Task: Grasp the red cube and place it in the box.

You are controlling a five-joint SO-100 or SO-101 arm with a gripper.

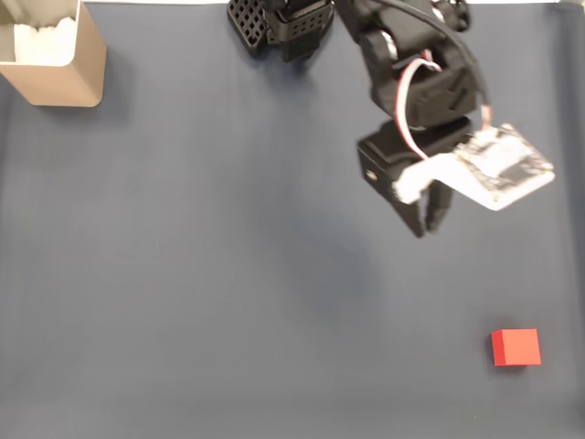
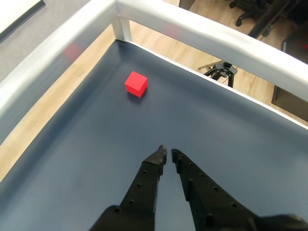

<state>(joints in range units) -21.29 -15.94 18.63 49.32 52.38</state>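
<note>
The gripper point(image 1: 428, 226) is seen in the fixed view at about 2 o'clock of frame centre, jaws nearly together with a thin gap only, nothing held. The wrist view confirms it: the tips point(image 2: 168, 155) are almost touching over bare dark blue mat point(image 2: 96, 159). The red cube point(image 1: 516, 347) is sat flat on the mat at 4 o'clock in the fixed view, well apart from the gripper; in the wrist view the cube point(image 2: 136, 83) is found at 11 o'clock from the tips. The tan box point(image 1: 57, 57) is parked at the 10 o'clock corner, white lining visible, far from both.

Risks, as judged: if the jaws are not opened before descent, the cube is likely to be knocked or pushed toward the nearby mat edge and the pale frame rail point(image 2: 57, 53). An off-centre approach could twist the cube out of the pinch. The long carry across to the box leaves room for a slip.

No brand, label or readable writing is made out.
</note>
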